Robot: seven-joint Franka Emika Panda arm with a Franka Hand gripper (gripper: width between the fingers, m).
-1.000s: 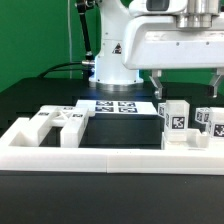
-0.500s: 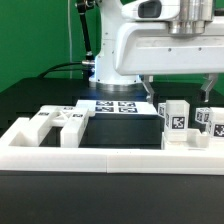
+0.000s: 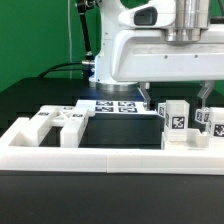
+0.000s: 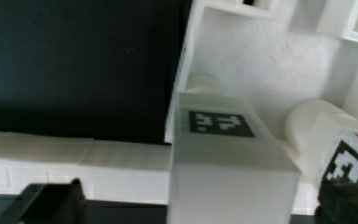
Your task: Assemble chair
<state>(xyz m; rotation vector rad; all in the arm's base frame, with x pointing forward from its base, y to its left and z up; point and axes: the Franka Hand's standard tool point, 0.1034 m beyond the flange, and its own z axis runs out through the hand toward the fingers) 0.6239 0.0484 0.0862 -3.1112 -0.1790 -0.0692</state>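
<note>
As the claw [image 3: 176, 100] sinks, jaws wide, chair pieces [image 3: 175, 122] unmoved

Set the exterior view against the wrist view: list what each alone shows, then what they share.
Only the exterior view: the arm's base, the marker board, the flat chair pieces on that view's left, and the green backdrop. Only the wrist view: a close look at one tag on a tall white chair piece, with the pattern readable. Both: the open gripper holding nothing, tagged upright chair pieces below it, and the black table.
</note>
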